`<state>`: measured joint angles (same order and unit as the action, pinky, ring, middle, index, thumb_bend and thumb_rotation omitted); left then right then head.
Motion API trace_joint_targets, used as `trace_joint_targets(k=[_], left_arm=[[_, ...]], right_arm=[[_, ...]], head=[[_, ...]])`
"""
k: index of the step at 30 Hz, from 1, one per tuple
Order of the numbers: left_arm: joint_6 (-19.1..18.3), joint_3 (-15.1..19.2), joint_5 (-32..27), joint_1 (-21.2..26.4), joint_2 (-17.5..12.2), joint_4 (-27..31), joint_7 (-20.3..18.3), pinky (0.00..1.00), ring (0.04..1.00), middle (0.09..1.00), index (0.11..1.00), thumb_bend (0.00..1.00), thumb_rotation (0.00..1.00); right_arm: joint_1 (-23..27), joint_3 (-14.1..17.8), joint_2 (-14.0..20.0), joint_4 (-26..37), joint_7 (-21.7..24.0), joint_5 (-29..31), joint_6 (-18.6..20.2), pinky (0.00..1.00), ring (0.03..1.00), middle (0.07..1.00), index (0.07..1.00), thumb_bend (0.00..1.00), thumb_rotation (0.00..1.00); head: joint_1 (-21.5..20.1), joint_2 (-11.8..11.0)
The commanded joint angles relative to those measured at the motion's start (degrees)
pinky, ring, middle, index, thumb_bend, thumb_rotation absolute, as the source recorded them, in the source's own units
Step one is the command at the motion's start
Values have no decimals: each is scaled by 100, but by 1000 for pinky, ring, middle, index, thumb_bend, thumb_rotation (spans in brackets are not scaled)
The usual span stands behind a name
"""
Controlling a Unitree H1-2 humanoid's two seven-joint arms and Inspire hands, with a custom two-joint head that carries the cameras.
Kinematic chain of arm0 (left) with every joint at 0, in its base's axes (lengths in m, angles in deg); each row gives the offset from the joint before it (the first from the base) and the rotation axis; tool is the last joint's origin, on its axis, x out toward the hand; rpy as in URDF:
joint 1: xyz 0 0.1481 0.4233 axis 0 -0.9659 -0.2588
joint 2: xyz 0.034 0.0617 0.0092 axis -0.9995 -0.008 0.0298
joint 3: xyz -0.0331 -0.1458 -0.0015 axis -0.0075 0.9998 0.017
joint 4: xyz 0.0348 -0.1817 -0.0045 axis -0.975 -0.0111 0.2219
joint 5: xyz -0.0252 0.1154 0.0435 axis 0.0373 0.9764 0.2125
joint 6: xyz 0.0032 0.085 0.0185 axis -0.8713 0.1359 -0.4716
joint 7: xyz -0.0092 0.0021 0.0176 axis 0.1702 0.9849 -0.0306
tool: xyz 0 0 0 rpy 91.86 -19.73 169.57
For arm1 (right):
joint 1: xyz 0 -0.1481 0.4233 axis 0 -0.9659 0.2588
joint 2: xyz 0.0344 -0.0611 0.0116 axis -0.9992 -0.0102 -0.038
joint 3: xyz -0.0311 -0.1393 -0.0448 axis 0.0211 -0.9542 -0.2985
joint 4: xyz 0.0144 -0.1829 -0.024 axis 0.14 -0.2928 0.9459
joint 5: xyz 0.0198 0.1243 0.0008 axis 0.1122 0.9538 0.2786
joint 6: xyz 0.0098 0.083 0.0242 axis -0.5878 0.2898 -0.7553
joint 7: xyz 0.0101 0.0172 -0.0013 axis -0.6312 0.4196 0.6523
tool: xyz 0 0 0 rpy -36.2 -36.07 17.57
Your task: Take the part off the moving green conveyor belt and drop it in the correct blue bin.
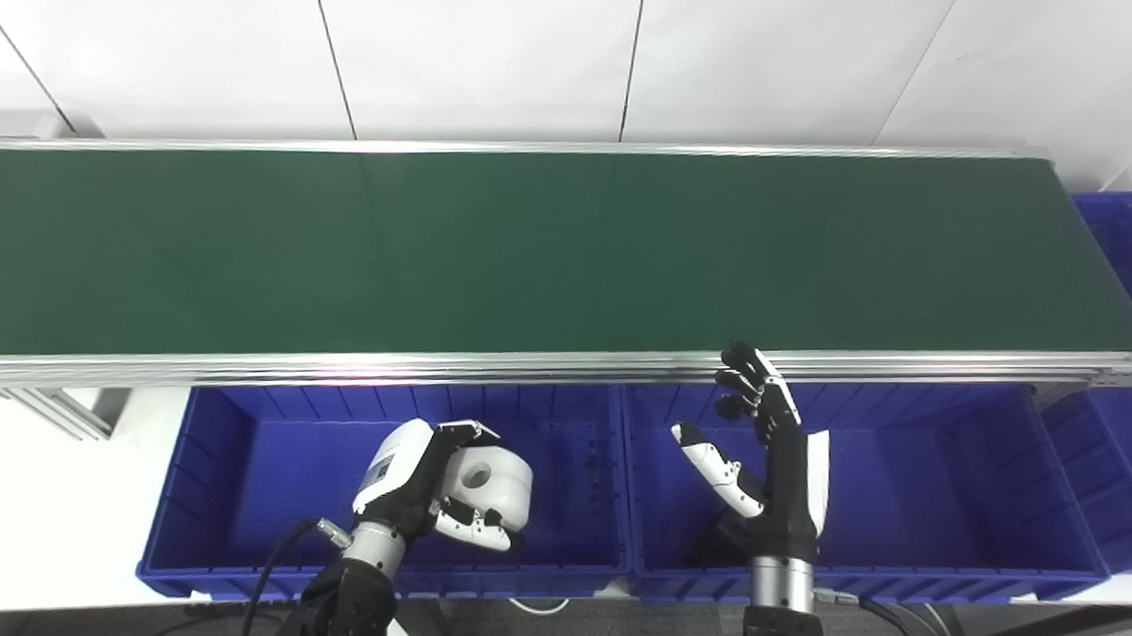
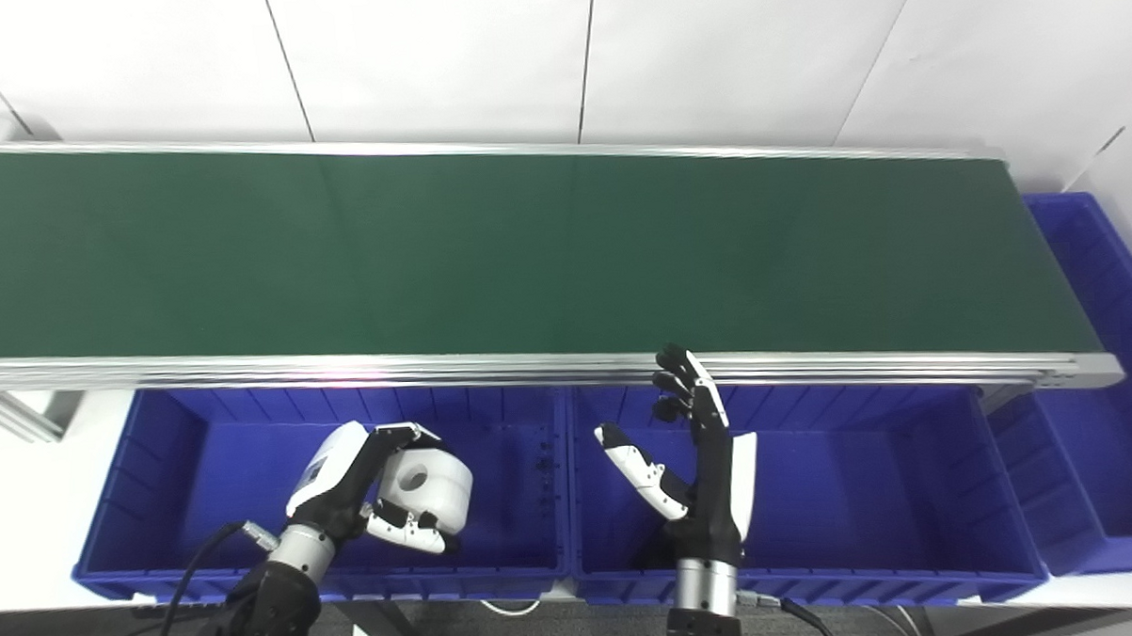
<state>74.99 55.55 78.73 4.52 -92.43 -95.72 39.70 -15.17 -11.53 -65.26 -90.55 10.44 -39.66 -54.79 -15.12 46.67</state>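
While the long green conveyor belt point(image 1: 564, 252) is showing bare along its visible length, the part is already sitting off it, which suggests the pick is done and the drop is pending. Nearest the camera, the left hand point(image 1: 421, 488) is clasping a white cylindrical plastic part with a centre hole point(image 1: 492, 490), fingers curling over its top and thumb pressing beneath. It is holding the part above the left blue plastic bin point(image 1: 241, 461), just on the near side of the belt, apparently positioned for release there; whether this is the correct bin cannot be confirmed. Beside it, the right hand point(image 1: 769, 461) is standing upright over the middle blue plastic bin point(image 1: 929, 475), fingers spread and gripping nothing, apparently waiting, its fingertips point(image 1: 742, 368) reaching toward the belt's near aluminium rail point(image 1: 342, 365). Beyond the belt's right end, a third blue bin point(image 1: 1128, 242) is showing partly.
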Motion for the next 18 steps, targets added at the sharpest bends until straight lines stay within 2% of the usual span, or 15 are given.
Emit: trace_joint_targets(k=[1, 5, 8, 11, 14, 16, 18], left_arm=[[152, 19, 6, 166, -9, 72, 236, 977, 996, 998, 993, 699, 318], [470, 99, -252, 133, 8, -16, 425, 996, 1000, 1000, 998, 742, 379], [1179, 210, -814, 109, 10, -122, 400, 935, 968, 961, 944, 710, 419], [1872, 291, -1453, 46, 5, -232, 177, 904, 952, 951, 930, 703, 461], [2379, 311, -2438, -102, 15, -168, -350, 895, 936, 945, 931, 717, 501], [2553, 262, -2793, -172, 27, -130, -519, 885, 916, 923, 912, 734, 513], [2597, 186, -2953, -227, 39, -102, -557, 882, 910, 917, 907, 738, 512]], right_arm=[[58, -7, 39, 62, 40, 10, -287, 699, 761, 808, 832, 824, 563], [44, 1, 24, 58, 65, 44, -287, 708, 767, 811, 835, 825, 559], [14, 3, 7, 77, 33, 52, -287, 721, 779, 820, 841, 791, 534], [-31, -6, 14, 57, -33, 18, -287, 726, 787, 825, 847, 769, 514], [-92, 43, -11, 34, 120, 130, -287, 737, 795, 835, 858, 717, 462], [-114, 78, -29, 11, 243, 228, -287, 770, 809, 844, 865, 671, 371], [-126, 137, -63, -29, 338, 244, -287, 776, 811, 845, 866, 665, 355]], head=[[16, -25], [22, -110], [13, -172], [-79, -298], [-203, -346], [-203, -390], [-193, -407]])
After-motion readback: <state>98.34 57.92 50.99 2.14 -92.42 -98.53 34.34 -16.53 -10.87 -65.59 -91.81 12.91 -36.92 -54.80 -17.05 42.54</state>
